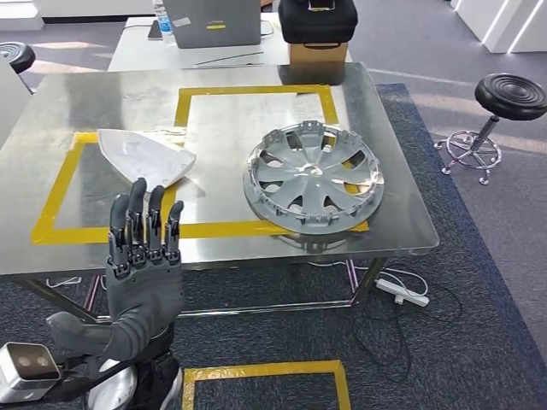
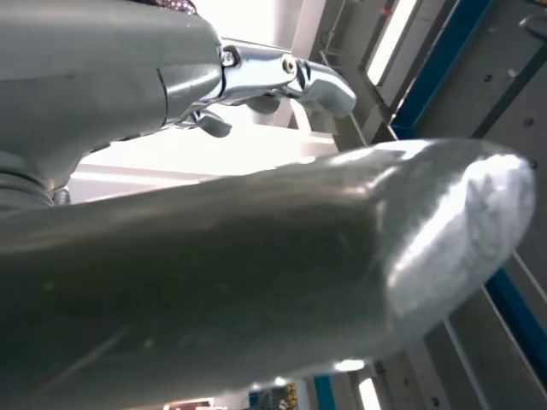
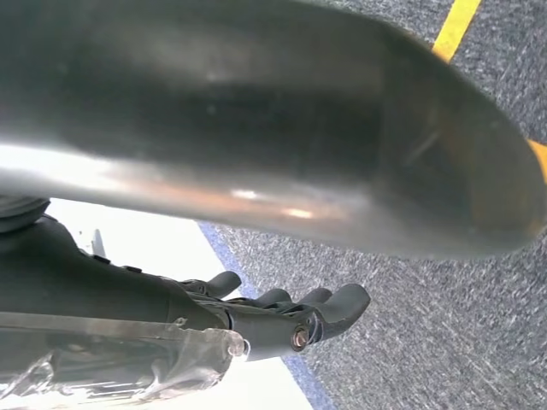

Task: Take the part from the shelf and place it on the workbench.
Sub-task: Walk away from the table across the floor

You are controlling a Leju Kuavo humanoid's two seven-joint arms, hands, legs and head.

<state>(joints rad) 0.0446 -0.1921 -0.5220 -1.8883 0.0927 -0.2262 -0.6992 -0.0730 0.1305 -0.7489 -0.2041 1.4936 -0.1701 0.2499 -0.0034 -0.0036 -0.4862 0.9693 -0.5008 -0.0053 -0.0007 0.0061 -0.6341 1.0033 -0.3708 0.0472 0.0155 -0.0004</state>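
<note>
Left hand point(image 1: 143, 256) hovers empty, fingers straight up, at the workbench's point(image 1: 77, 111) near edge. The white part point(image 1: 145, 156) lies just beyond it (hubcap point(image 1: 314, 176) alongside). Right hand point(image 3: 284, 320) holds nothing, fingers loosely extended.

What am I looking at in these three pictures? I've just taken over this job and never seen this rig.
It is a two-legged humanoid robot with two arms, each ending in a many-fingered hand. The big picture is from its head, looking down at a metal workbench marked with yellow tape. On it lie a white part and a grey wheel cover, apart from each other. The left hand is raised in front of the bench, fingers straight up, holding nothing. The other two pictures come from cameras at the wrists, turned at odd angles. The right wrist view shows the right hand over grey carpet, fingers loosely extended, empty.
</note>
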